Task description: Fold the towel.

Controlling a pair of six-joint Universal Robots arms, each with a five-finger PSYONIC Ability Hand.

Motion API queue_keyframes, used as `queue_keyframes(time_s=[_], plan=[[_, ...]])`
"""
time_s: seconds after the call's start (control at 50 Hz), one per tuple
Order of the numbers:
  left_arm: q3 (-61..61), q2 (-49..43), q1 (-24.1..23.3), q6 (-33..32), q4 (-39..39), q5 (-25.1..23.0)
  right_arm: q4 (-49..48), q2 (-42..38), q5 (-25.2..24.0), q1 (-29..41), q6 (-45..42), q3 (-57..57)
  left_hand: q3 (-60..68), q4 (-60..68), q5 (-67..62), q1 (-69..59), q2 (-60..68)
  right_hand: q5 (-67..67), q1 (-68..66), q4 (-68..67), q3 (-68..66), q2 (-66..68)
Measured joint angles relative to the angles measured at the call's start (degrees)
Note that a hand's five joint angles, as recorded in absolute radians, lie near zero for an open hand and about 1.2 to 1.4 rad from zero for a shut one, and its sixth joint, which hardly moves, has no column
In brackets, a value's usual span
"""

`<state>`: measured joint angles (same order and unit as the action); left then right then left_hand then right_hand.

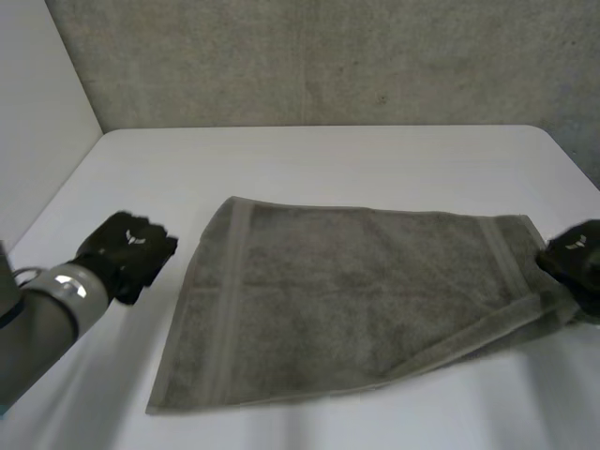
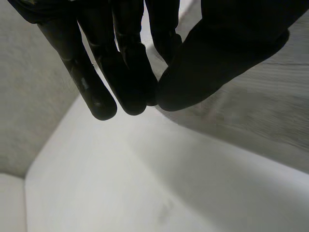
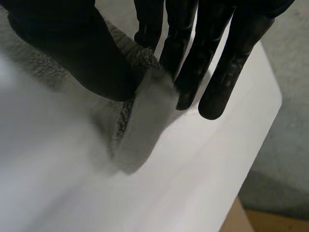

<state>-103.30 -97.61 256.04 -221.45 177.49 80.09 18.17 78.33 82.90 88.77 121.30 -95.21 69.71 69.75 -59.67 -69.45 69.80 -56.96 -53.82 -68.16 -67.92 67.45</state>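
The grey-brown terry towel (image 1: 356,300) has woven bands across both ends (same shade). Under it is the flat white table (image 1: 328,159); the left hand (image 1: 127,248) and right hand (image 1: 577,258) beside it are black.

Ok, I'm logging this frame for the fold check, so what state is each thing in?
towel: spread out unfolded on the white table, with its right end lifted.
left hand: off the towel, fingertips closed against the thumb, holding nothing.
right hand: pinching the towel's right end between thumb and fingers.
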Motion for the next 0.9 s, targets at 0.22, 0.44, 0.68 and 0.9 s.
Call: queue_keyframes(time_s=[0.22,0.44,0.68,0.9], plan=[[18.47,-20.01,-3.93,2.79,10.42,-0.53,-8.65,-15.35,5.55,6.2,6.8,13.35,0.0,0.0,0.0,0.0,0.0,-0.2,0.0,0.0,0.0,0.01],[16.3,-15.69,-6.75,12.36,6.11,-0.82,-10.93,-16.65,6.26,7.19,10.08,14.37,-23.53,-23.41,23.38,23.75,-23.7,-0.3,-0.12,0.0,0.0,0.0],[3.91,-2.14,-6.31,19.71,-0.14,-1.01,-13.18,-15.98,6.31,6.87,11.44,12.38,-45.92,-46.15,46.09,45.95,-46.34,-0.35,-0.33,0.0,0.0,0.0],[-2.41,1.5,-6.93,30.13,-6.83,-0.7,-13.43,-13.11,6.15,6.85,11.6,8.3,-49.55,-49.65,49.56,49.2,-49.62,-0.37,-0.33,0.0,0.0,0.0]])
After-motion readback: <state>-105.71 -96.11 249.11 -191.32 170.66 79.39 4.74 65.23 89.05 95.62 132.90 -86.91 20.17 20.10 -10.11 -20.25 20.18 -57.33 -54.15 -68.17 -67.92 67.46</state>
